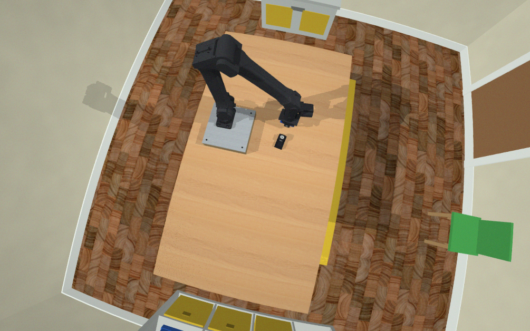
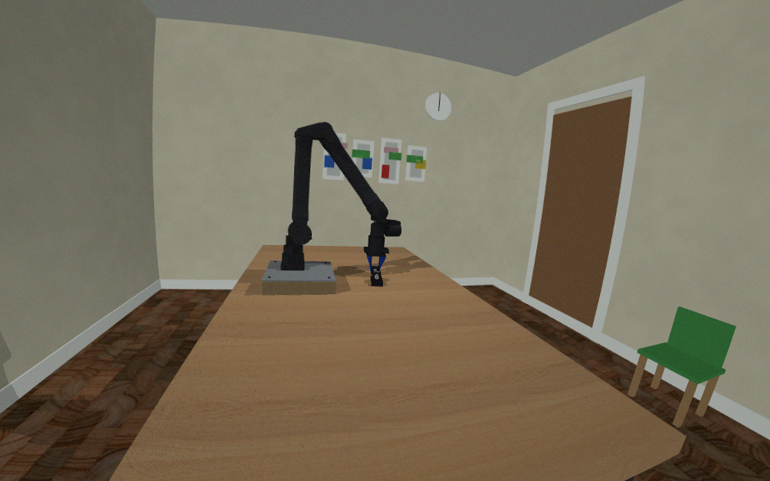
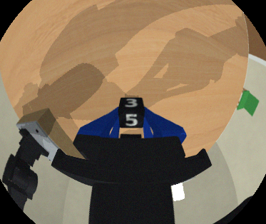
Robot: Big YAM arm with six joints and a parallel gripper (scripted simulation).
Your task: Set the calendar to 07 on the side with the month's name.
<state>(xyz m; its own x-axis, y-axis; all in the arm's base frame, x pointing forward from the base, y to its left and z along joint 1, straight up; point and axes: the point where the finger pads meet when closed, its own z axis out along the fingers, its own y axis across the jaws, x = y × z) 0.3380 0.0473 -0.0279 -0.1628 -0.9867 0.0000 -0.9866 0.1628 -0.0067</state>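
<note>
Blk gripper (image 1: 287,124) (image 2: 376,270) (image 3: 131,110), blue angular fingers, clamped on blk digit cube (image 3: 131,113); blk calendar tray (image 1: 279,144) (image 2: 376,283) on wood-grain desk (image 1: 242,205) (image 2: 375,358) (image 3: 133,64), nr far edge, btwn L & R edges.

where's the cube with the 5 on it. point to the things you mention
In the wrist view, the cube (image 3: 131,113) is near the centre, held between the gripper's blue fingers (image 1: 281,122) (image 2: 381,262).
</note>
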